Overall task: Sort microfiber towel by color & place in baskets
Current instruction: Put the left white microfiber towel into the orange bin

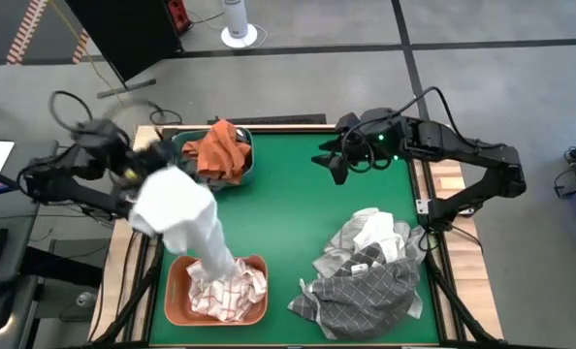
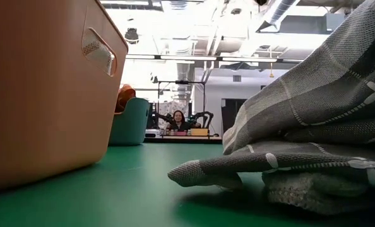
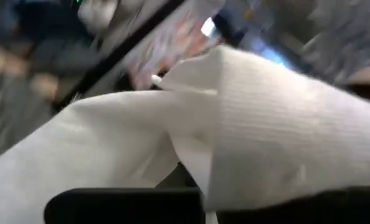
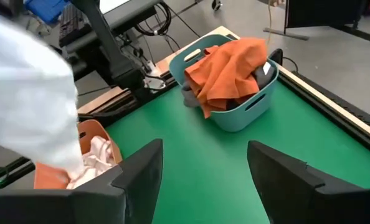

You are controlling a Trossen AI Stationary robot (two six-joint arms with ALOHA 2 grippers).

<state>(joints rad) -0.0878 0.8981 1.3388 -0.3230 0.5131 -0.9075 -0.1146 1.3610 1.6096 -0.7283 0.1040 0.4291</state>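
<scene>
My left gripper (image 1: 150,184) is over the table's left edge, shut on a white towel (image 1: 176,208) that covers it from above. The salmon basket (image 1: 176,296) at the near left holds pale checked towels (image 1: 232,289). The teal basket (image 1: 247,160) at the far left holds rust orange towels (image 1: 220,147) and a dark grey cloth (image 4: 261,73). My right gripper (image 1: 335,163) hangs open above the far middle of the table, touching nothing. A pile of grey, grid-lined and pale towels (image 1: 366,271) lies at the near right. My left gripper holds the white towel by its upper part (image 3: 191,168), which drapes over the dark fingers (image 3: 123,204) and hides the place of contact. The towel hangs slanting down toward the near edge. Its lower end (image 1: 215,260) reaches the checked towels in the salmon basket.
Bare green table (image 1: 298,223) lies between the baskets and the grey pile. Wooden rails (image 1: 441,184) edge the table left and right. In the low view the salmon basket's wall (image 2: 42,88) and a grid-lined grey towel (image 2: 314,107) stand close; a person (image 2: 178,121) sits far behind.
</scene>
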